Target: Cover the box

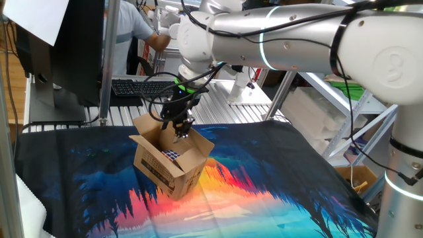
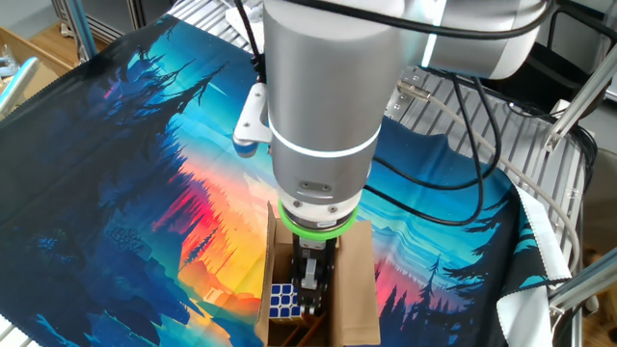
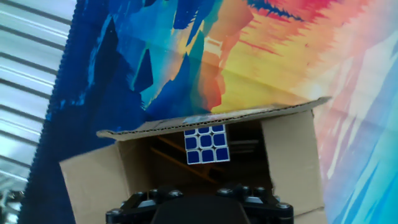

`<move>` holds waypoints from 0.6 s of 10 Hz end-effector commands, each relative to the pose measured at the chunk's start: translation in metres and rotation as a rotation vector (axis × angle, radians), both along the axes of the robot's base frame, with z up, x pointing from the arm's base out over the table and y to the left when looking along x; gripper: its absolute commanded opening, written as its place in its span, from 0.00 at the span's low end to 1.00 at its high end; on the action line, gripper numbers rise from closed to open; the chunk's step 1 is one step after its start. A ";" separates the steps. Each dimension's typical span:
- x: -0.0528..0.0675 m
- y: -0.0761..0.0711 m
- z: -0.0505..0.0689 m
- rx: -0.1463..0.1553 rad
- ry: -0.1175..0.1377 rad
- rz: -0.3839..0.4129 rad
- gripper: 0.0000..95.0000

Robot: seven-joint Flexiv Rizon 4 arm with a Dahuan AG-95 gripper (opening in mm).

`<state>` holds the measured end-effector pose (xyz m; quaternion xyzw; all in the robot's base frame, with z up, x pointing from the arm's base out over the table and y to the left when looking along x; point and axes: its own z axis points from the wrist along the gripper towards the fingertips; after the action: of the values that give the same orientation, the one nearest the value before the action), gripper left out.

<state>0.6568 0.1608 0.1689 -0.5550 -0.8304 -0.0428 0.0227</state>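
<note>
The box [image 1: 173,173] is brown corrugated cardboard with black print on its long side. It stands on the colourful cloth with its top flaps open. It also shows in the other fixed view [image 2: 357,280] and the hand view [image 3: 289,149]. A blue-and-white puzzle cube [image 1: 170,155] lies inside it, also seen in the other fixed view [image 2: 282,300] and the hand view [image 3: 207,144]. My gripper [image 1: 183,132] hangs over the open top, its fingers partly open and holding nothing; the other fixed view [image 2: 310,287] shows it just inside the opening beside the cube. In the hand view only the gripper's dark body shows.
The painted cloth [image 1: 277,198] covers the table. A keyboard [image 1: 135,86], a dark monitor [image 1: 73,46] and a person [image 1: 135,26] are behind it. A white fixture [image 2: 249,120] sits at the cloth's far edge. Metal slats [image 2: 453,116] border the cloth.
</note>
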 end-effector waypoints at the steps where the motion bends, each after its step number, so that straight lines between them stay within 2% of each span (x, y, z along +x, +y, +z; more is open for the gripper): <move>1: 0.003 0.001 -0.001 -0.007 0.003 0.077 0.60; 5: 0.003 0.001 -0.001 -0.005 -0.017 0.190 0.60; 6: 0.003 0.001 -0.001 -0.028 -0.015 0.182 0.60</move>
<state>0.6574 0.1606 0.1689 -0.4734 -0.8798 -0.0408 0.0143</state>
